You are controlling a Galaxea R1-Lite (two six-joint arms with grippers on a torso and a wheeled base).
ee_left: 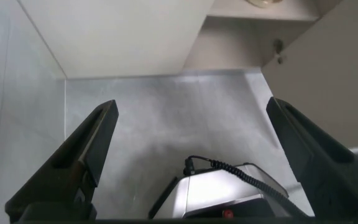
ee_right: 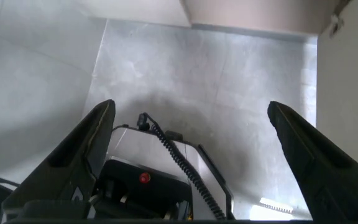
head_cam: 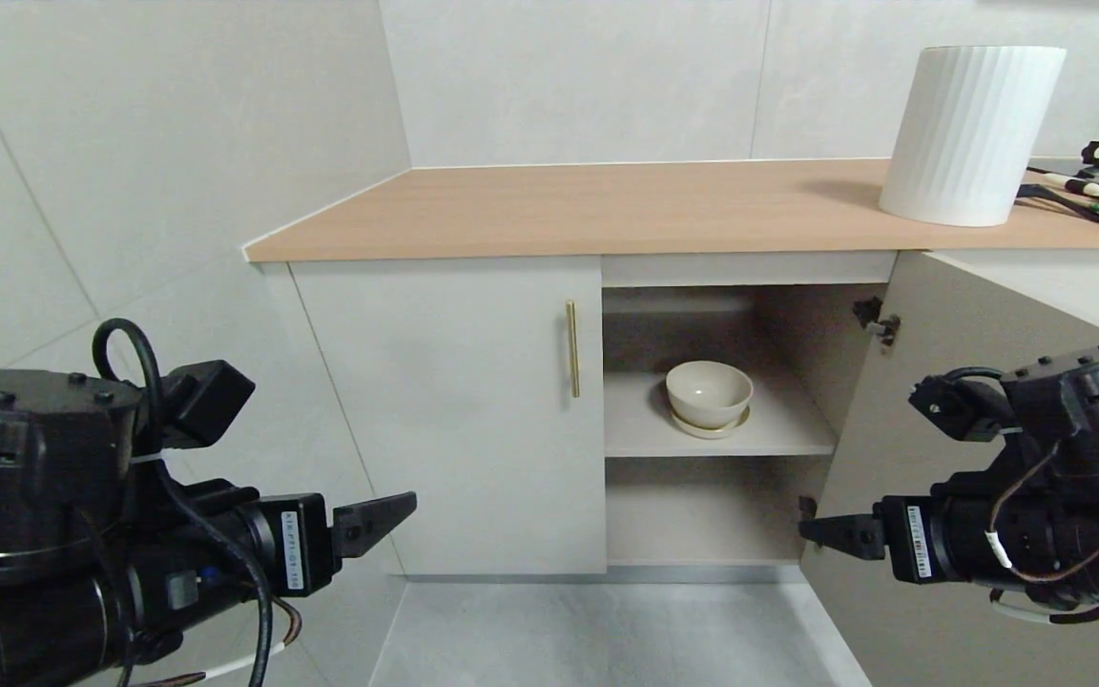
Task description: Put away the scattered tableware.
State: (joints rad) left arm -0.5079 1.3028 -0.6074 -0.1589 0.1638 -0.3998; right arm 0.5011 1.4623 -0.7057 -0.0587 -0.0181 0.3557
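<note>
Head view: a cream ceramic bowl (head_cam: 709, 389) sits on its matching saucer (head_cam: 710, 430) on the open white cabinet's (head_cam: 445, 410) middle shelf (head_cam: 788, 431), apparently stowed. Dark utensils (head_cam: 1098, 196) on the wooden countertop (head_cam: 559, 210) probably remain. Left wrist view: the left gripper (ee_left: 191, 106) is spread wide and empty. Right wrist view: the right gripper (ee_right: 190, 104) is likewise.

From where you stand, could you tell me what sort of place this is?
Probably a kitchen: a wooden countertop over cabinets, a bowl on a saucer on the open cabinet's shelf, and utensils on top.
</note>
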